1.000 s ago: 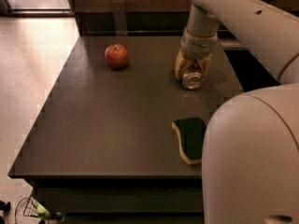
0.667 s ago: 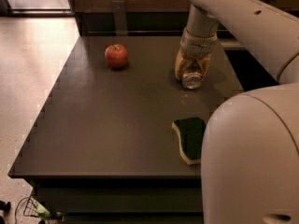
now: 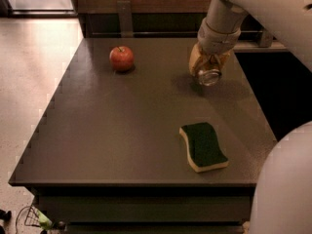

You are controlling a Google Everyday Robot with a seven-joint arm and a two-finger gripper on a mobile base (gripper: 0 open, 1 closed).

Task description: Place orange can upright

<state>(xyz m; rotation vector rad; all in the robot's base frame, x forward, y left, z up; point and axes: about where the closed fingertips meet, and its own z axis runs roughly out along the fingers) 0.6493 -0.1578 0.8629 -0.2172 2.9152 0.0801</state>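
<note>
Gripper: the two-finger gripper [image 3: 206,68] on the white arm hangs over the far right of the dark grey table [image 3: 112,130], its jaws clamped on the can.
Can: the small dark orange aluminium can [image 3: 210,76] is tilted with its silver end facing us. It has nudged right and up since a second ago.
Apple: the round red apple [image 3: 121,58] is far left and hasn't budged.
Sponge: the green-and-yellow sponge [image 3: 204,146] is now fully uncovered.
</note>
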